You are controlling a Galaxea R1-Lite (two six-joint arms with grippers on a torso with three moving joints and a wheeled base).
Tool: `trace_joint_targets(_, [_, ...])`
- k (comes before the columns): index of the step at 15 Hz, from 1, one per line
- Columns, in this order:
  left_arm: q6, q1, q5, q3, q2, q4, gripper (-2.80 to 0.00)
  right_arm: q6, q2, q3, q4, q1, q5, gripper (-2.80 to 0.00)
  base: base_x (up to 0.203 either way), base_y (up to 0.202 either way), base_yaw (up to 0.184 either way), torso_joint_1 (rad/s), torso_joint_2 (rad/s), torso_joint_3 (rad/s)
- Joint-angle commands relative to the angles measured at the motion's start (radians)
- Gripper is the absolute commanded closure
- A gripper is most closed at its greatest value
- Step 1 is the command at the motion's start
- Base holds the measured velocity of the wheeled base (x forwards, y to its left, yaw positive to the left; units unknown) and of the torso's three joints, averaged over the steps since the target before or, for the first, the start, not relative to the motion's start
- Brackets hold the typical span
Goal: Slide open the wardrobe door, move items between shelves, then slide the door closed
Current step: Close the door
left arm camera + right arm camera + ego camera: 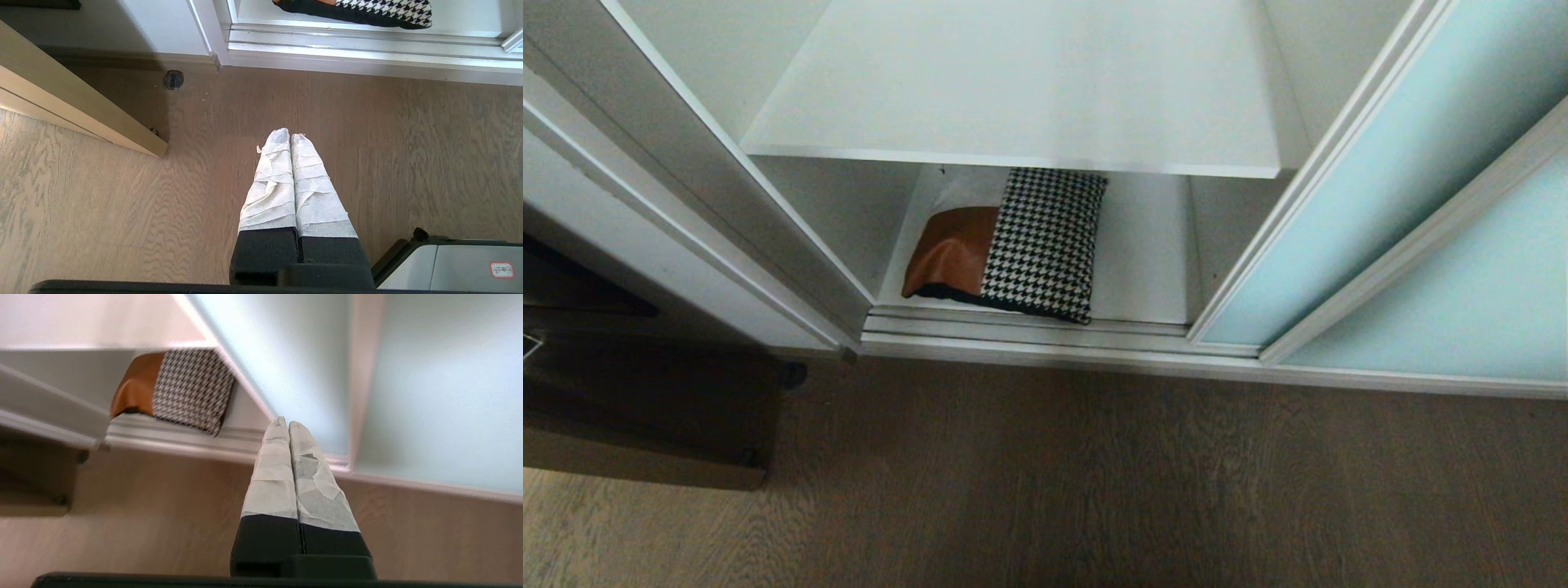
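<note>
Fingers of both grippers pressed together; cushion at bottom shelf front edge

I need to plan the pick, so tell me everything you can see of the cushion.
The cushion is a soft square patchwork pillow: a brown leather-like patch on the left with a pale grey patch behind it, black-and-white houndstooth fabric on the right, and a black underside showing at the front edge. It lies flat, slightly skewed, on the bottom shelf, under the upper shelf, its front edge near the door track. Nothing else touches it.
</note>
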Motion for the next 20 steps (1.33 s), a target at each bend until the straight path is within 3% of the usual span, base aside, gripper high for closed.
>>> trace_joint_targets(1, [0.001,0.0,0.0,0.002,0.002,0.0,0.0,0.002,0.044,-0.032,-0.004,-0.02,0.007,0.0,0.0,0.0,0.0,0.0,0.0,0.0])
trace_joint_targets(8, [0.001,0.0,0.0,0.0,0.002,0.0,0.0,0.007,0.12,-0.11,-0.017,-0.034,0.023,0.0,0.0,0.0,0.0,0.0,0.0,0.0])
trace_joint_targets(11, [0.001,0.0,0.0,0.002,0.002,0.0,0.0,0.01,0.184,-0.127,-0.107,-0.07,0.025,0.0,0.0,0.0,0.0,0.0,0.0,0.0])
trace_joint_targets(20, [0.001,0.0,0.0,0.001,0.002,0.0,0.0,0.016,0.284,-0.133,-0.21,-0.068,0.023,0.0,0.0,0.0,0.0,0.0,0.0,0.0])
